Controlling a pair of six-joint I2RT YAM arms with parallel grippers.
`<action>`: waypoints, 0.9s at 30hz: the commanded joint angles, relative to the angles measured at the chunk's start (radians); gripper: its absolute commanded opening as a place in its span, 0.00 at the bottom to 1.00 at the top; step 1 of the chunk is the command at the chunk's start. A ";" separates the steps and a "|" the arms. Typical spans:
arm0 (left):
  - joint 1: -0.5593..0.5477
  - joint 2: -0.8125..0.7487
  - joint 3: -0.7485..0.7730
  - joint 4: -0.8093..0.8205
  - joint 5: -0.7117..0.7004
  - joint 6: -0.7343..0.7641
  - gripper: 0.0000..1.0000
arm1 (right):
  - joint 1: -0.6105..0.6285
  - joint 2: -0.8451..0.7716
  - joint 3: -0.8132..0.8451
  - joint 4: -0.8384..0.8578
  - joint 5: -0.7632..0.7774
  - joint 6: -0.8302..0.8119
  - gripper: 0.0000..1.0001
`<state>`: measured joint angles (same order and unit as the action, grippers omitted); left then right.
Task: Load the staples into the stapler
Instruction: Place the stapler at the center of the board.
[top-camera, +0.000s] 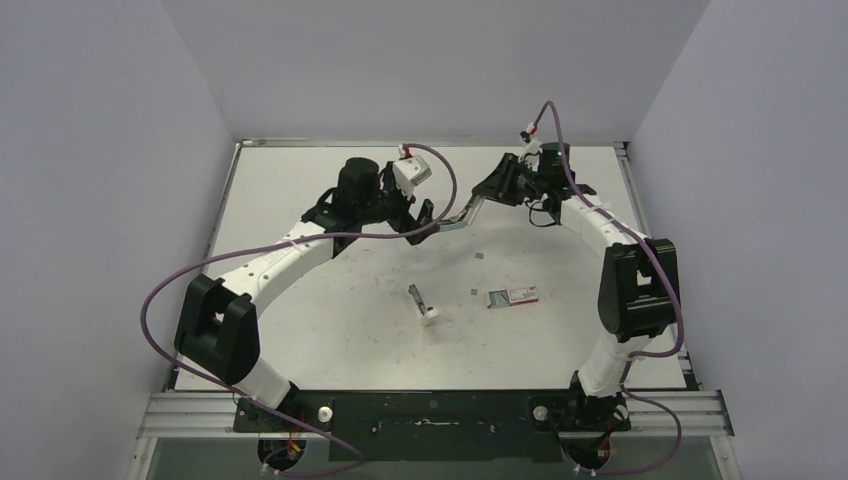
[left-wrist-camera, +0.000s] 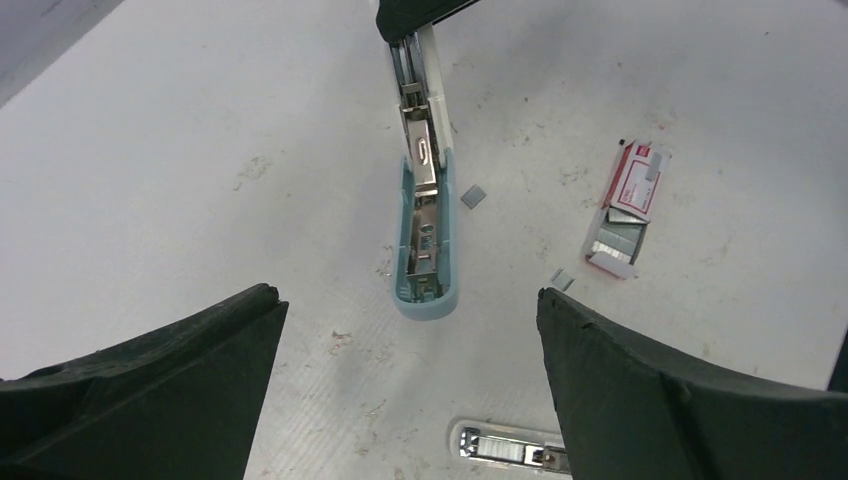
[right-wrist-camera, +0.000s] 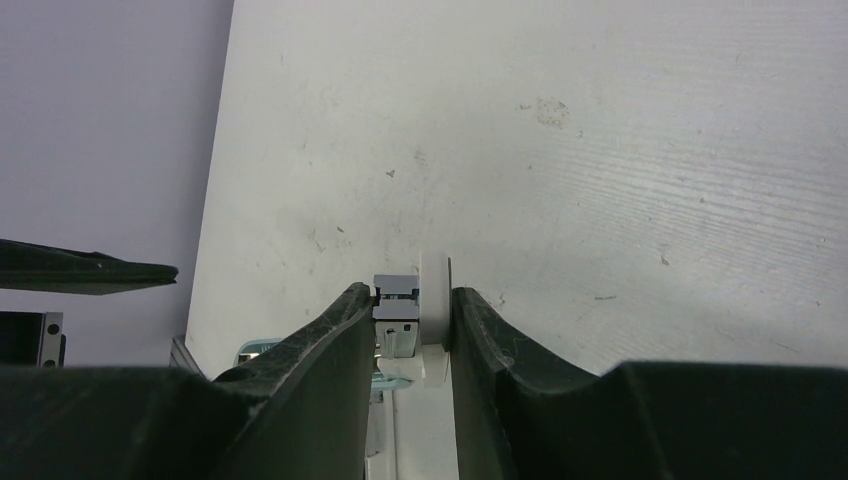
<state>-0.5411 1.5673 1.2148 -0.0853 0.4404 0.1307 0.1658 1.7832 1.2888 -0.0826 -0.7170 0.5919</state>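
1. One stapler, white at one end and pale teal at the other, lies opened lengthwise with its metal inside showing. Every place below is given from it.
2. Two grippers are in view. The right gripper is closed onto the stapler's white end; in the right wrist view both of its fingers press against the white body and a small metal block beside it.
3. The left gripper is at the stapler's teal end, on the robot's left of it. Its jaws are spread wide, one finger on each side of that tip, touching nothing and holding nothing.
4. The teal tip hangs well above the table.
5. One small red-and-white box lies flat on the table, apart from the stapler, nearer the arm bases and toward the robot's right.
6. The staples sit in that box's open end as silvery-grey strips, partly slid out. How many strips there are is too fine to count.
7. Two loose grey staple bits lie on the table: one just beside the stapler's middle on the box side, the other between the teal tip and the box's open end.
8. One separate narrow metal part lies beyond the teal tip, toward the arm bases, touching nothing.
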 joint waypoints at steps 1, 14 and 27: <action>-0.002 -0.008 0.029 0.060 0.018 -0.177 0.97 | 0.008 -0.046 0.022 0.116 -0.004 0.031 0.05; -0.014 0.109 0.120 0.148 0.028 -0.259 0.97 | 0.038 -0.071 -0.063 0.198 -0.009 0.078 0.05; 0.073 0.050 0.092 0.161 0.036 -0.262 0.97 | 0.071 0.055 -0.272 0.618 -0.002 0.280 0.05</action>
<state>-0.4938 1.6852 1.2942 0.0116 0.4599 -0.1268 0.2195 1.7924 1.0473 0.2588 -0.7189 0.7731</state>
